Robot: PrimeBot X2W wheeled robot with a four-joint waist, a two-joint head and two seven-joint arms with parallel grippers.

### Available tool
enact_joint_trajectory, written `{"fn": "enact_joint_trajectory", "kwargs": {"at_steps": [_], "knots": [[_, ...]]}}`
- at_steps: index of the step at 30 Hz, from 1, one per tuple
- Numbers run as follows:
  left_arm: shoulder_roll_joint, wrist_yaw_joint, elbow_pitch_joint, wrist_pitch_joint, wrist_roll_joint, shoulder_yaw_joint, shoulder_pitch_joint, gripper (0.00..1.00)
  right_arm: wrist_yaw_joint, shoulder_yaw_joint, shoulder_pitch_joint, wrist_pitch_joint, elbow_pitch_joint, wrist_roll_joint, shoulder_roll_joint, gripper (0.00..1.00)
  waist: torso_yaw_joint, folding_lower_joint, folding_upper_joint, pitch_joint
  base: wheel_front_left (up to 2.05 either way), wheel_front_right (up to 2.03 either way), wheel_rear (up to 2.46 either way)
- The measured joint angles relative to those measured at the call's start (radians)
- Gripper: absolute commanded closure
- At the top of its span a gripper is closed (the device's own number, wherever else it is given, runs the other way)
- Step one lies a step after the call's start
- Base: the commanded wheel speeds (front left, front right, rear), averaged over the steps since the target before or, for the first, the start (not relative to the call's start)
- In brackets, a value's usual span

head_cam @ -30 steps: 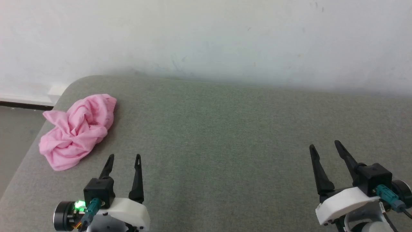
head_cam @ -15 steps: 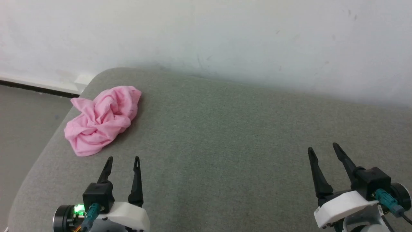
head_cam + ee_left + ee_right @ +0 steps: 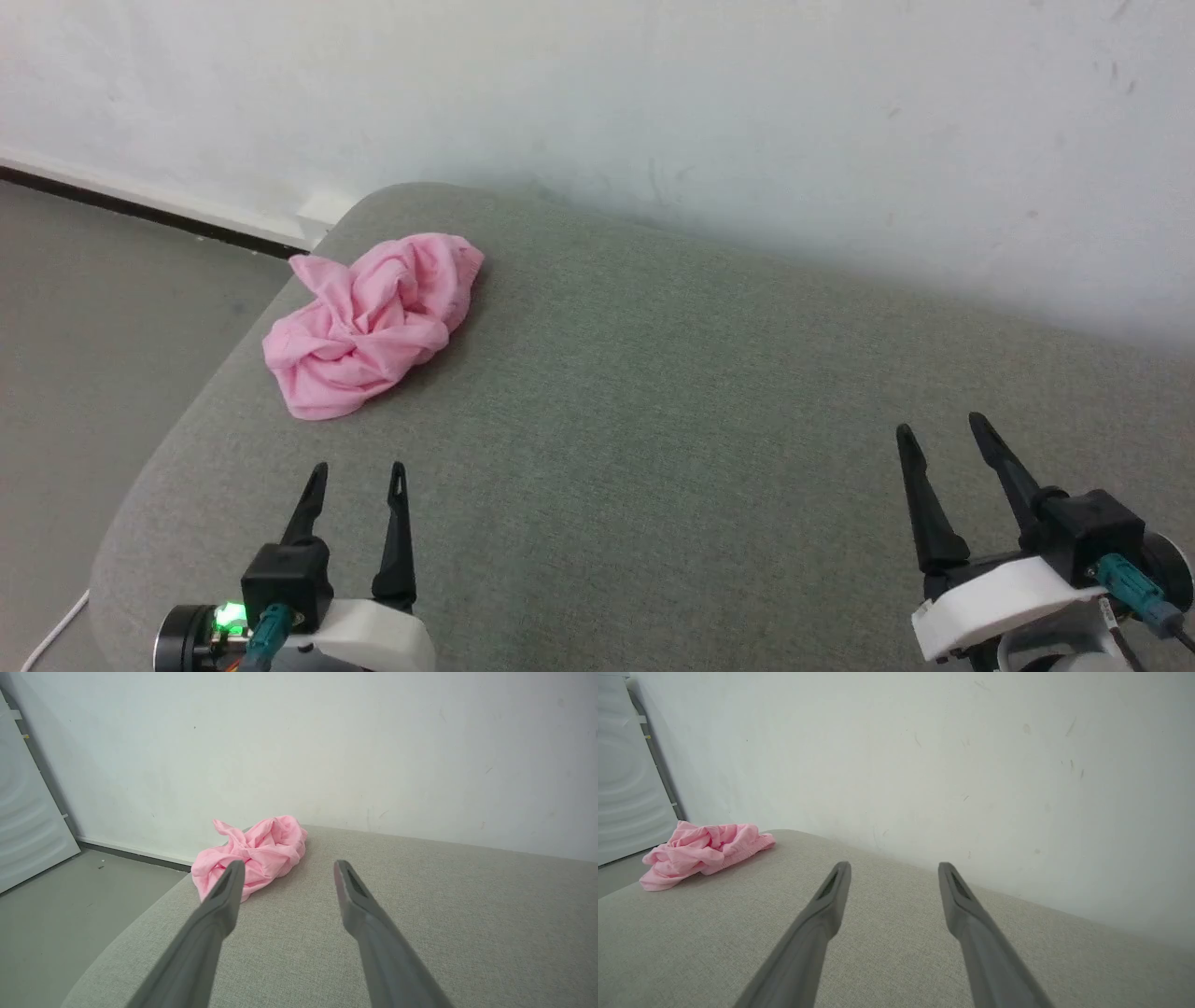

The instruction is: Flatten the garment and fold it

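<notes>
Lying crumpled, garment (image 3: 371, 322) sits well ahead of left hand (image 3: 359, 469).

The head camera swings toward the robot's left, so the whole scene slides rightward across the head view. The crumpled light pink soft-fabric garment (image 3: 369, 322), earlier well off to the left of the left end effector (image 3: 359, 467), now sits almost straight ahead of its fingertips. More of the grey floor (image 3: 103, 327) opens up to that end effector's left. A thin white cable (image 3: 51, 637) comes into view low beside it, just off the rounded corner of the grey fabric-covered bench (image 3: 653, 420).
</notes>
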Motion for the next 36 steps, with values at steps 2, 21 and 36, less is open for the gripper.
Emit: {"fn": "enact_joint_trajectory", "kwargs": {"at_steps": [2, 21, 36], "knots": [[0.001, 0.002, 0.0, -0.003, 0.0, 0.0, 0.0, 0.0, 0.0, 0.003, 0.0, -0.003, 0.0, 0.005, 0.0, 0.0, 0.015, 0.0, 0.0, -0.001, 0.0, 0.0, 0.0], [0.003, 0.016, 0.001, -0.044, -0.002, -0.014, 0.021, 0.0, 0.0, 0.013, 0.016, -0.043, 0.001, 0.033, 0.0, 0.0, 0.14, 0.0, 0.0, -0.009, 0.0, 0.0, 0.0], [0.004, 0.032, 0.001, -0.074, -0.003, -0.024, 0.028, 0.0, 0.0, 0.017, 0.019, -0.073, 0.001, 0.059, 0.0, 0.0, 0.215, 0.0, 0.0, -0.01, 0.0, 0.0, 0.0]]}}
